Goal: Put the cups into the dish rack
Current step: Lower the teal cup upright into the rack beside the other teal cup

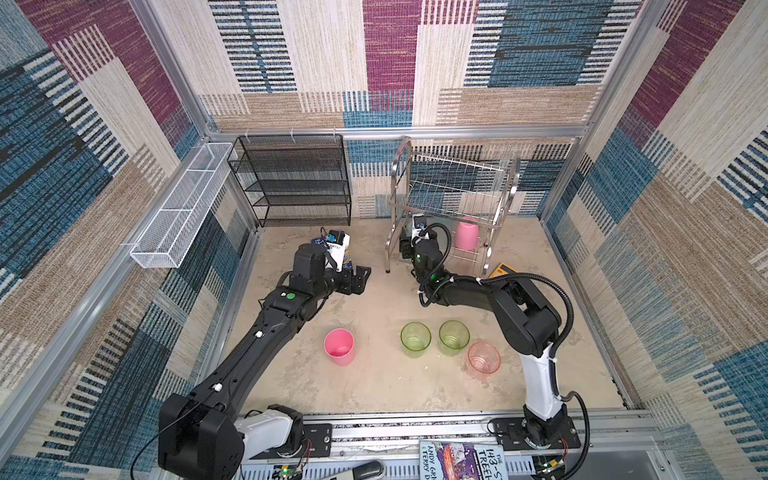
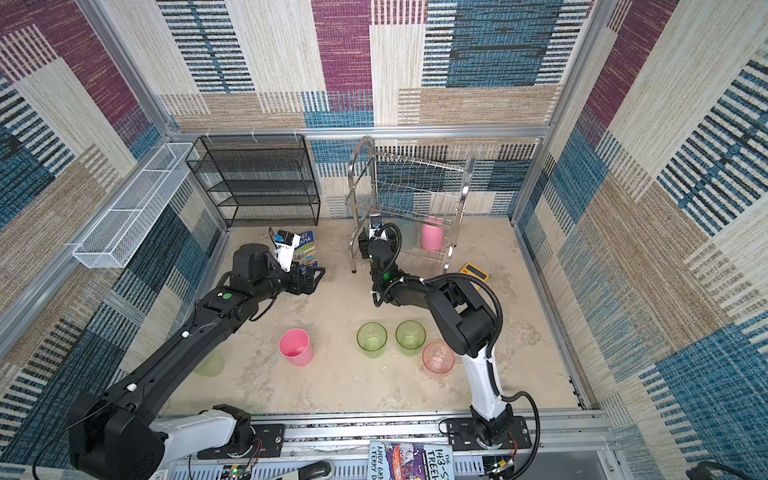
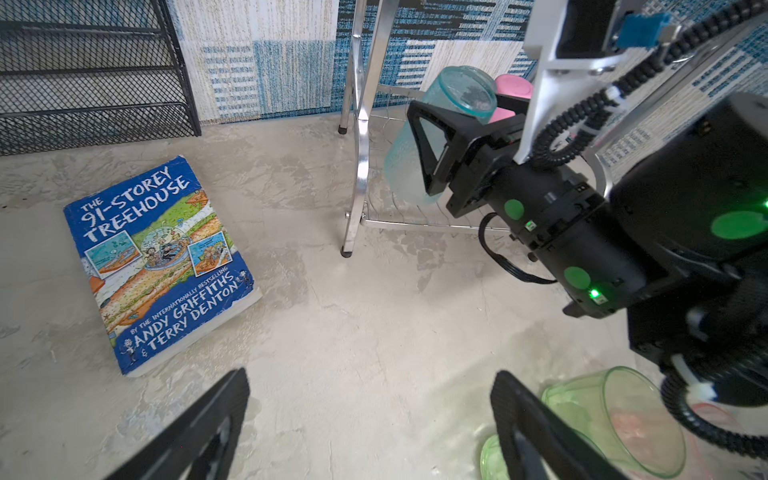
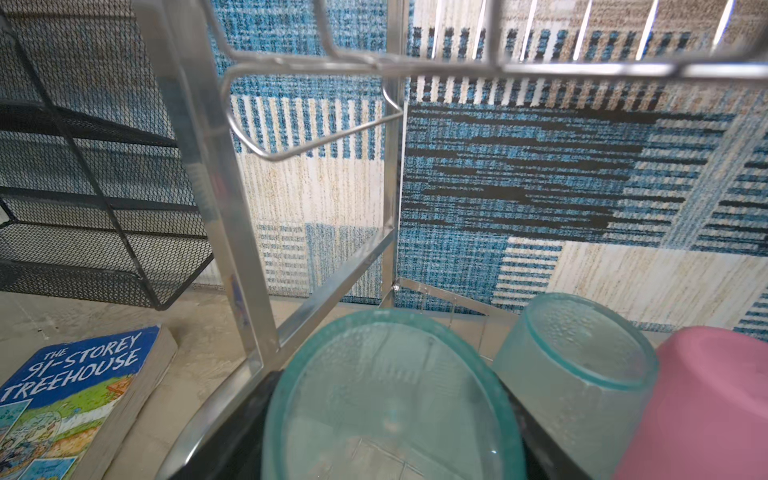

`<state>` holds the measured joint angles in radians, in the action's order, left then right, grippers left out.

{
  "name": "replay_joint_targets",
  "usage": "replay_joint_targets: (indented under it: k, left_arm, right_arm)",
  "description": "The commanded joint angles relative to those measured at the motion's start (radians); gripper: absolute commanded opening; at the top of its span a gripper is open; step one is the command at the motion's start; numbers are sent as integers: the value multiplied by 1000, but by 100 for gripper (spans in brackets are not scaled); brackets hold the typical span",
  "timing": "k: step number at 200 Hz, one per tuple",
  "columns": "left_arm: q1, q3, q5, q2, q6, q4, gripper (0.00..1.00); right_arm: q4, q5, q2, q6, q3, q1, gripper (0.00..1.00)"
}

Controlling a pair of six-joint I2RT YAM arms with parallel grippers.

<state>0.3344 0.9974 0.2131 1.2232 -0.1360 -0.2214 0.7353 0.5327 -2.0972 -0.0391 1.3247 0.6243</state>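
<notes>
The steel dish rack (image 1: pixel 457 183) (image 2: pixel 415 183) stands at the back right. My right gripper (image 4: pixel 390 419) (image 1: pixel 406 245) reaches into its lower tier, shut on an upside-down teal cup (image 4: pixel 390 395) (image 3: pixel 457 91). Beside that cup a second teal cup (image 4: pixel 582 365) and a pink cup (image 4: pixel 706 399) (image 1: pixel 466 236) sit inverted in the rack. Upright on the table are a pink cup (image 1: pixel 340 347), two yellow-green cups (image 1: pixel 415 338) (image 1: pixel 454 336) and a salmon cup (image 1: pixel 484 358). Another yellow-green cup (image 2: pixel 210 363) shows behind the left arm. My left gripper (image 3: pixel 370 376) (image 1: pixel 359 280) hovers open and empty over bare table.
A blue book (image 3: pixel 158 262) lies left of the rack's legs. A black mesh shelf unit (image 1: pixel 295 183) stands at the back wall and a white mesh basket (image 1: pixel 183 208) hangs on the left wall. A yellow device (image 1: pixel 503 272) lies by the rack's right foot.
</notes>
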Motion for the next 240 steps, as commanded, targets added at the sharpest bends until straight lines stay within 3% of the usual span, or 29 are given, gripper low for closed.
replay_joint_targets:
  k: [1,240]
  left_arm:
    - [0,7,15,2,-26,20,94]
    - [-22,29,62,37,-68,10,94]
  right_arm:
    - [23,11,-32,4,37,-3,57]
    - [-145,45,-293,33,403,-67,56]
